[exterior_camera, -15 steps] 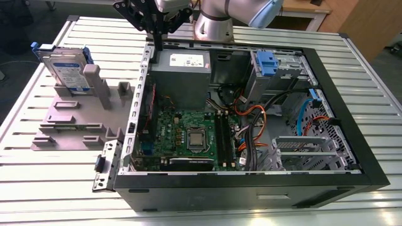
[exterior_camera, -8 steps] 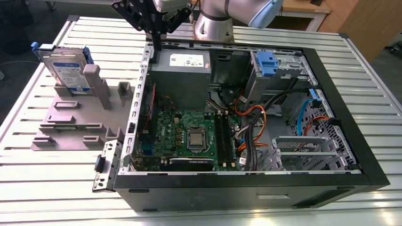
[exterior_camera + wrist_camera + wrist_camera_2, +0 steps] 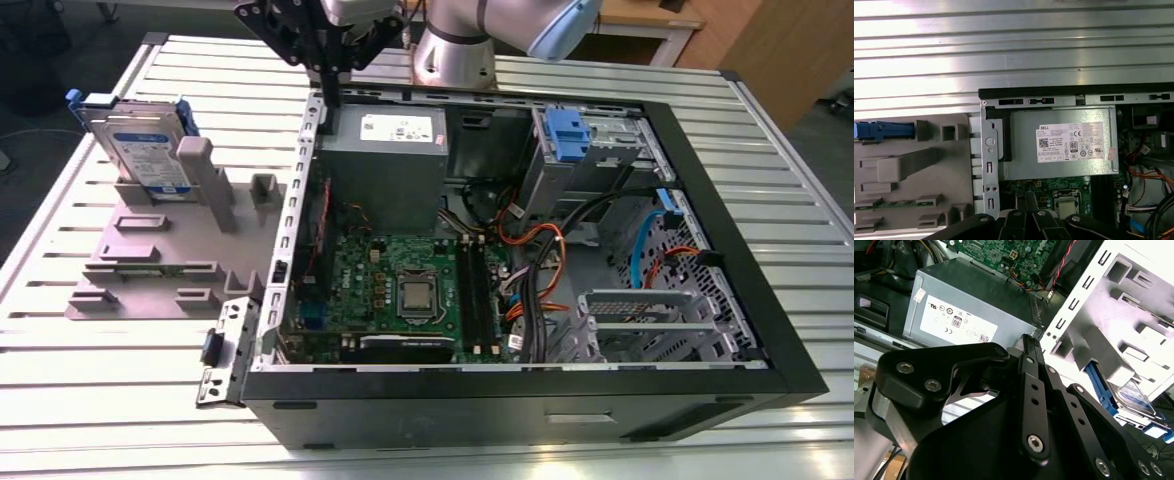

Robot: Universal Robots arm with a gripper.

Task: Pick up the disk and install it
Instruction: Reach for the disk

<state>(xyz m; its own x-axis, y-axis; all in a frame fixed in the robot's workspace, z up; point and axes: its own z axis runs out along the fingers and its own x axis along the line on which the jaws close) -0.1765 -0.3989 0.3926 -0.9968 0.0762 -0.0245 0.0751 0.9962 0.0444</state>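
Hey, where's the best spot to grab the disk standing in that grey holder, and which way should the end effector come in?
Grip the disk across its two broad faces near the top edge, coming straight down from above. It stands upright on edge in the grey holder, so its blue-framed top is free, while a grey post crowds its lower part.

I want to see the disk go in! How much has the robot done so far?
Nothing looks done yet. The disk stands upright in the grey holder on the exterior view's left, outside the open computer case. In hand: nothing. The gripper is shut and empty, hanging by the case's edge near the grey power box. Left: both picking the disk up and putting it in.
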